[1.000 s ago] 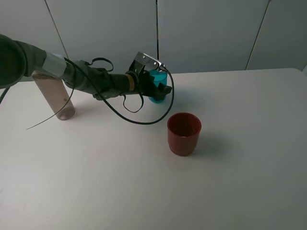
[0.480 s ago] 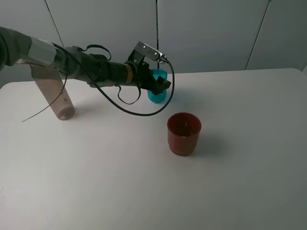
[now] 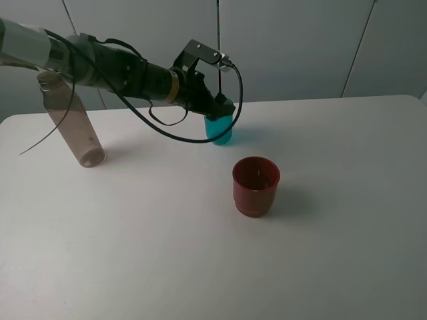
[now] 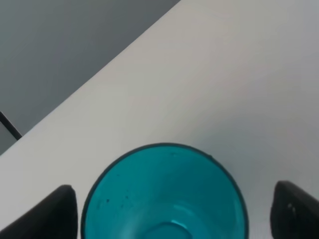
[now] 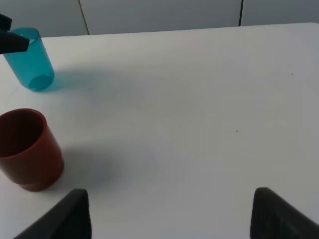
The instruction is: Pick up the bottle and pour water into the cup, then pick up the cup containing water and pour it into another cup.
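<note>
Now the left pincer (image 4: 172,209) stands wide around the teal cup (image 3: 219,128), gripping nothing.
Its fingers (image 4: 47,214) flank the cup's rim with a gap on each side; the cup stands upright on the white surface (image 3: 333,253). Nearer the camera than the cup sits the red cup (image 3: 255,186), well apart. Far left of the cup stands the bottle (image 3: 72,123). The right pincer (image 5: 169,211) is spread wide over bare surface.

White table (image 3: 167,253): bottle (image 3: 70,127), teal cup (image 3: 219,129), red cup (image 3: 255,186).
</note>
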